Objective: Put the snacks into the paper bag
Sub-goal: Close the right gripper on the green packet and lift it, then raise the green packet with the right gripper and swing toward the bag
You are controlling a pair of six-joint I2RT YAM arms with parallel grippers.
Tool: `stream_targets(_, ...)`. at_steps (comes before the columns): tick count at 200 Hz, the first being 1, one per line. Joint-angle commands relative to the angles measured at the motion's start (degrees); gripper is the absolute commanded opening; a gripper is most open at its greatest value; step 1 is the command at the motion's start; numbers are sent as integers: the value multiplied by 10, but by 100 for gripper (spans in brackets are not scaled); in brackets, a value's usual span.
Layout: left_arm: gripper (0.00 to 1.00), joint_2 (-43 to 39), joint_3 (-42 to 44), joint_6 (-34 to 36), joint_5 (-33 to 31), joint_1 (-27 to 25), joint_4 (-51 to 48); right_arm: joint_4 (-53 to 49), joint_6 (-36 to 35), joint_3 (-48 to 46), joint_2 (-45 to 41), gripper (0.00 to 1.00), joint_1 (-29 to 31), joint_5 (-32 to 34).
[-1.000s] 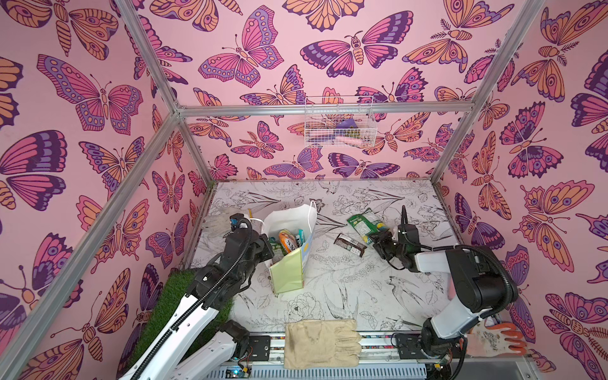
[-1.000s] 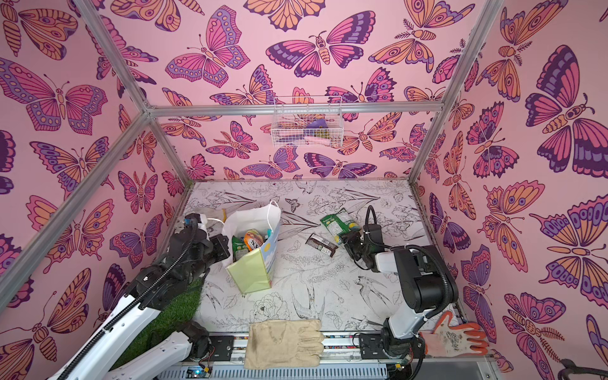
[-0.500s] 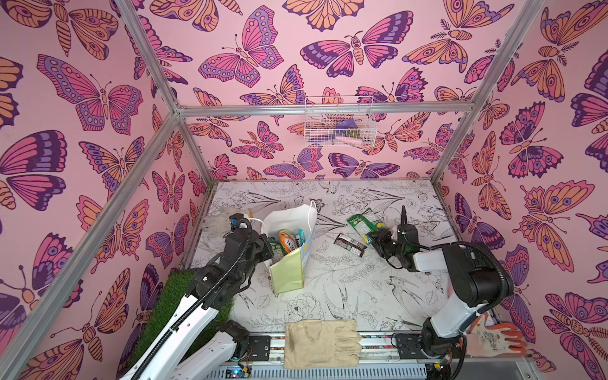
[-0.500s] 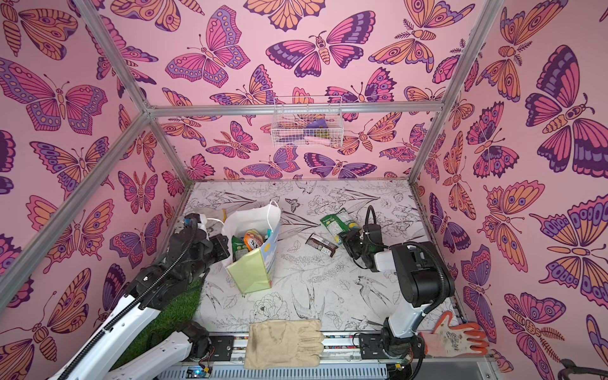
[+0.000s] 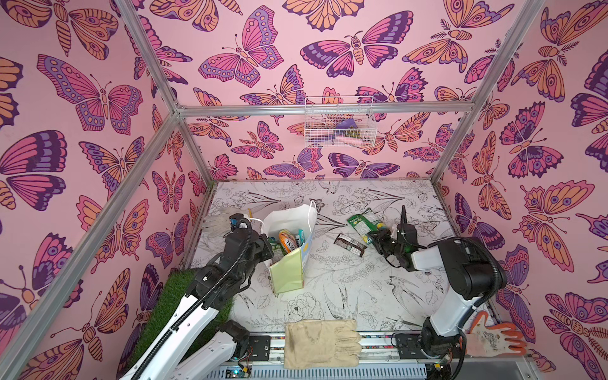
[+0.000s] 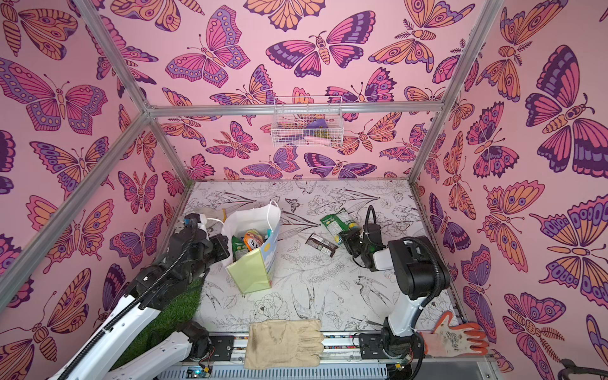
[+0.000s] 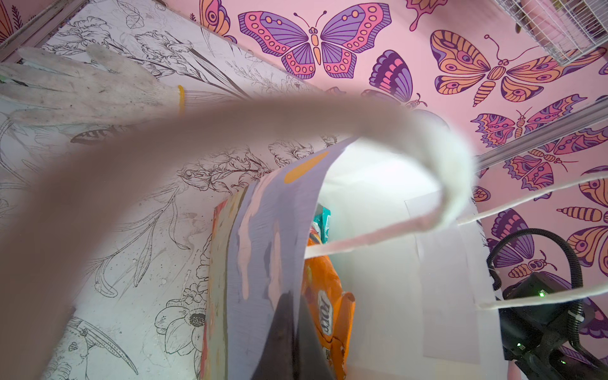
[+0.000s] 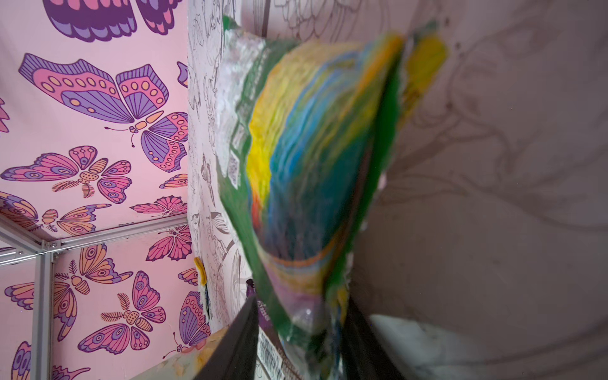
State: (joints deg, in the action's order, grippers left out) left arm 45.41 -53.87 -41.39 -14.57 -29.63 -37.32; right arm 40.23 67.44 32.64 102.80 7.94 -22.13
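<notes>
Found the upright white paper gift bag (image 5: 285, 274) with pale yellow-green side panels standing just left of the centre of the desk (image 5: 345, 289), midway from front to back, mouth open upward. Noted inside it an orange glossy packet (image 5: 287, 241) marked "Fox's", a teal packet (image 5: 300, 234) and a small green packet (image 6: 238, 250), upright or leaning against the walls. Found the left gripper (image 5: 267, 251) at the bag's left rim, fingers (image 7: 286, 332) pressed together on the paper wall. Judged a steadying hold, to stop a light, tall bag from tipping and to spread its mouth for loading.

Not yet bagged: a green glossy plastic packet (image 5: 363, 225) with yellow and blue print, lying right of centre toward the right edge, and a dark brown bar (image 5: 350, 244) lying flat between it and the bag, just beside the packet's near end. Found the right gripper (image 5: 376, 237) low at that near end, pinching it between both fingers (image 8: 238, 339) so far as the blurred wrist view allows; firmness of grip not confirmed. Judged an end grip, chosen so the packet hangs narrow and enters the mouth edge-first.

Off-task items:
- beige fabric glove (image 5: 320, 343) at the front edge
- orange-and-white glove (image 5: 490, 339) at the front right corner
- white knit glove (image 7: 82, 88) at the back left corner
- white wire basket (image 5: 339, 125) on the back wall

Judged clear of both working paths.
</notes>
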Motion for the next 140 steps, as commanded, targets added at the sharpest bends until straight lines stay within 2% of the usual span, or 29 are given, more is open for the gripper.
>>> stream_targets(1,0,-7,10,2,2,3,-3,-65,4,-22,32,32,-3,27)
stream_targets(46,0,-5,10,-1,4,3,-3,-59,3,-30,24,9,-4,27)
stream_targets(74,0,-5,8,-2,4,3,-3,-51,6,-36,14,1,-4,23)
stream_targets(140,0,-3,5,-2,7,3,-3,-96,-13,-31,-61,0,-3,12)
